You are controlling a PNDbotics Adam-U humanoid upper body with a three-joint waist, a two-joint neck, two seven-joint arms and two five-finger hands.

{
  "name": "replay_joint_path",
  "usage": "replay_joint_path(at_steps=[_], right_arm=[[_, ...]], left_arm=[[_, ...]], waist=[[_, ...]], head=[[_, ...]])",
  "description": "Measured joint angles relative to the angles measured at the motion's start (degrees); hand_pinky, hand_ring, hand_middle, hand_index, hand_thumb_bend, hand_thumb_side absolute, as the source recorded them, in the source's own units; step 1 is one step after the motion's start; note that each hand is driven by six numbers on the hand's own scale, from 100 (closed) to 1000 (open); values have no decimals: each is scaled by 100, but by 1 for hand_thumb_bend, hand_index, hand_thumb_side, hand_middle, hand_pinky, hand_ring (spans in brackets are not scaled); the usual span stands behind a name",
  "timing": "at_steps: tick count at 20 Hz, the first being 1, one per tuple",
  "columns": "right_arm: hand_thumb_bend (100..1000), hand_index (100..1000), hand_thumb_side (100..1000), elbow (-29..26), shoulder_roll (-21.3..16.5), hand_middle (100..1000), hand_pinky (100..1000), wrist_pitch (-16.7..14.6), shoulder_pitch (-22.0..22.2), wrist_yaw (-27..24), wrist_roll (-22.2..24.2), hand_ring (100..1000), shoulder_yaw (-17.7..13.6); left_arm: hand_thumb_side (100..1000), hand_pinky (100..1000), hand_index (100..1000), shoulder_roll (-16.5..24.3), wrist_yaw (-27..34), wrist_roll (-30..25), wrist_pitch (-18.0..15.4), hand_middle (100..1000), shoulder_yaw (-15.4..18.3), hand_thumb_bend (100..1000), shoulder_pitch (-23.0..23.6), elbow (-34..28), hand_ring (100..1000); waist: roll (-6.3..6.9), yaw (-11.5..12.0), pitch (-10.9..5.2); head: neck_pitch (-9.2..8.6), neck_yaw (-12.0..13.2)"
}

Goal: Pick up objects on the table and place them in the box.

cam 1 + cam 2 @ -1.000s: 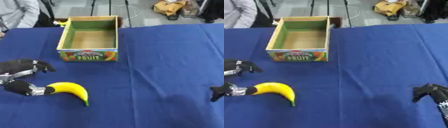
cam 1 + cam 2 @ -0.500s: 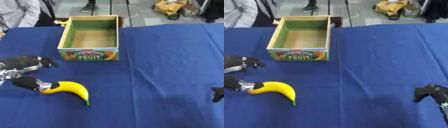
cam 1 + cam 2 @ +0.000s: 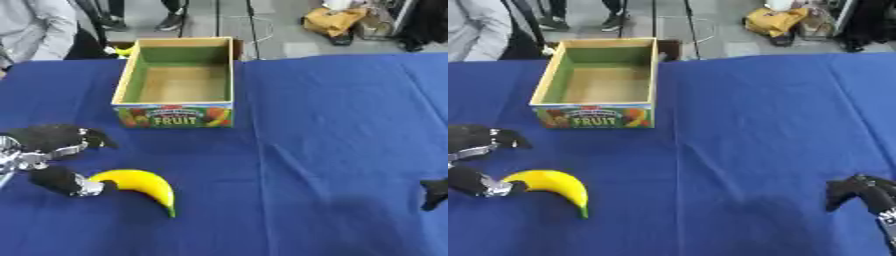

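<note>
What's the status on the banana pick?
Left hand at banana, thumb touching its end, not closed. Right hand idle, low right. Box empty, path clear.

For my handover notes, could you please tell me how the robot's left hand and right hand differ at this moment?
The left robot hand is at the banana, its thumb touching the banana's end; the right robot hand touches nothing. The left shows at the view's left edge, nearer the box; the right sits at the lower right. Both are black and over the blue table.
</note>
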Motion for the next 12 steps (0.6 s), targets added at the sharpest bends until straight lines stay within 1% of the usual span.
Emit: replay_joint_path(at_steps=[7, 12], right_arm=[[100, 633, 1000, 0, 1, 497, 768, 4, 26, 24, 9, 476, 1], [100, 632, 1000, 0, 1, 496, 769, 20, 27, 45, 37, 475, 19]], left_arm=[[834, 673, 993, -6, -348, -331, -210, 908, -128, 551, -284, -5, 871], [843, 701, 1000, -52, -709, -703, -460, 921, -295, 629, -498, 39, 886]], waist=[[4, -32, -1], [36, -65, -1]], head=[[2, 28], [8, 61]])
